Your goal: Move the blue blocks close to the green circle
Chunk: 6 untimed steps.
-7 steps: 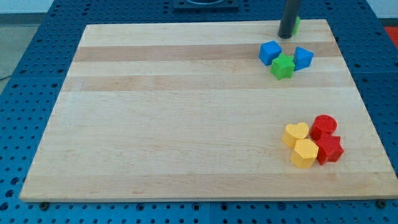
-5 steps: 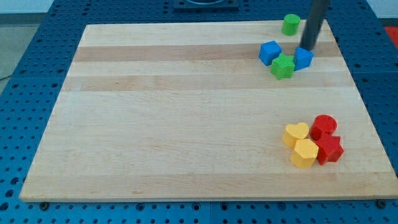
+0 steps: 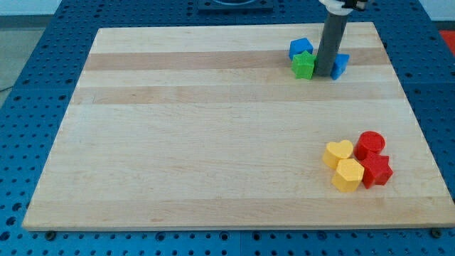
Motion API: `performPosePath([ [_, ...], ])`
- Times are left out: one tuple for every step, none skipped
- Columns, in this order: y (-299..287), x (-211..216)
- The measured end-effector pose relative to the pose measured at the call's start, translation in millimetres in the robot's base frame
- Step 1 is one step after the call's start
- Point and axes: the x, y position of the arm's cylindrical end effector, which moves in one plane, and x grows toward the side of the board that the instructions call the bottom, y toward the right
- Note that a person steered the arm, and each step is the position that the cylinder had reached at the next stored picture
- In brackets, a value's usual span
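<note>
My tip (image 3: 323, 75) rests on the wooden board (image 3: 213, 142) near the view's top right. It stands between a green star block (image 3: 303, 65) on its left and a blue block (image 3: 340, 65) on its right, close to or touching both. A blue cube (image 3: 299, 48) sits just above the green star, touching it. The green circle does not show; the rod covers the spot where it stood.
Two yellow blocks, a heart (image 3: 338, 152) and a hexagon shape (image 3: 348, 175), cluster with a red cylinder (image 3: 370, 144) and a red star block (image 3: 377, 171) at the view's lower right. The board's top edge lies just above the blue cube.
The rod has swung from the top right down and left, in between the green star and the right blue block. The blue cube and green star slid up and left. The green circle is now hidden.
</note>
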Motion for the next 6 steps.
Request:
performPosePath([
  [0.0,39.0],
  [17.9,40.3],
  [34.0,-14.4],
  [37.4,-53.4],
  [37.4,-31.8],
  [20.4,-24.4],
])
